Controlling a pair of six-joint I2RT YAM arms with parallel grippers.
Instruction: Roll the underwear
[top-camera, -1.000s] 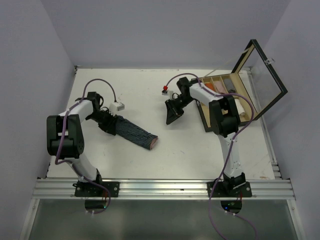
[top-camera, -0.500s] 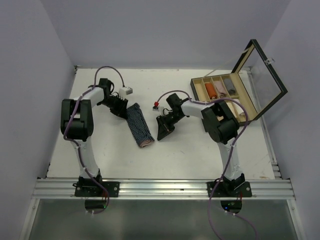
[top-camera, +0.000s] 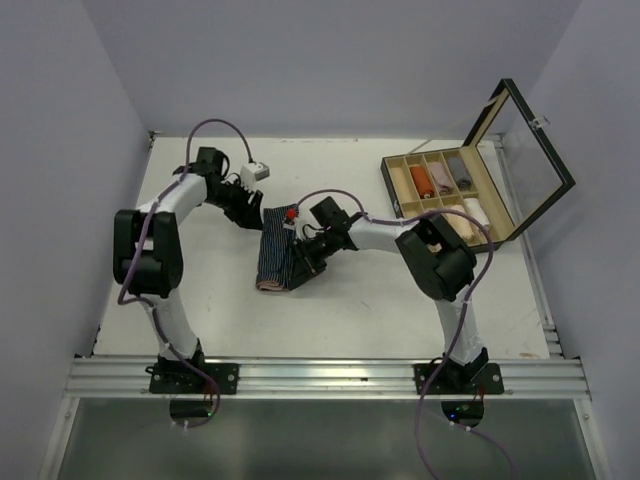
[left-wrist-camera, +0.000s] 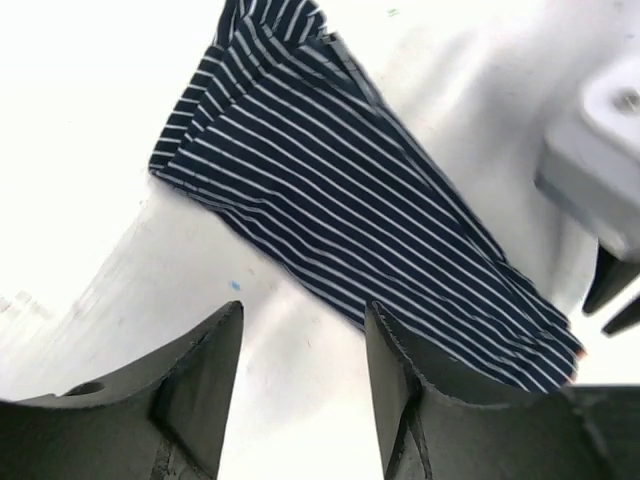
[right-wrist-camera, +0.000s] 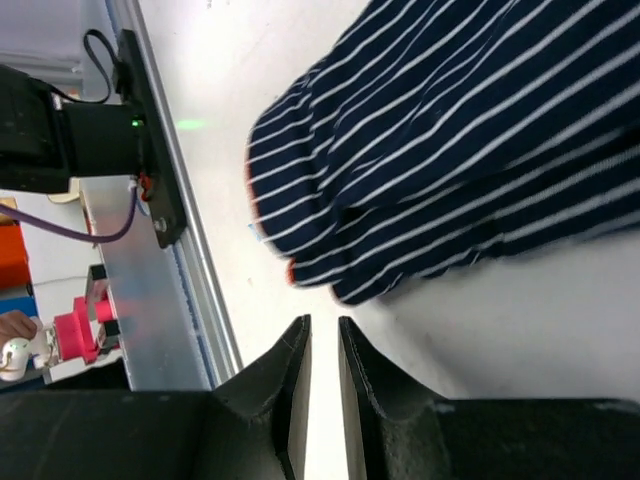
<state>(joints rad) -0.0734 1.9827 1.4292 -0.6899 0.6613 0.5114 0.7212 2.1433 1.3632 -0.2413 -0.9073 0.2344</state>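
Top view first: the navy striped underwear (top-camera: 273, 255) lies mid-table as a long folded strip, one end toward the back, the pink-edged end toward the arms. The left gripper (top-camera: 252, 213) sits right at the far end. The right gripper (top-camera: 300, 258) crowds the strip's right edge near the lower end. That looks like a setup with one claw at each end, ready to steady and roll. The wooden box (top-camera: 388, 172) stands open well off to the right, its lid tilted back, probably waiting for the finished roll.

Over to the left wrist: the left gripper (left-wrist-camera: 300, 385) has its fingers spread wide and nothing between them. The underwear (left-wrist-camera: 350, 200) lies just ahead, flat and diagonal, so this reads as lining up on the near edge.

Now the right wrist: the right gripper (right-wrist-camera: 322, 395) has its fingers pinched almost together, only a slit between them, and it grips nothing. The underwear (right-wrist-camera: 480, 130) bunches just beyond the tips, the folded corner nearest. I'd guess those closed fingers are meant to nudge or tuck it.
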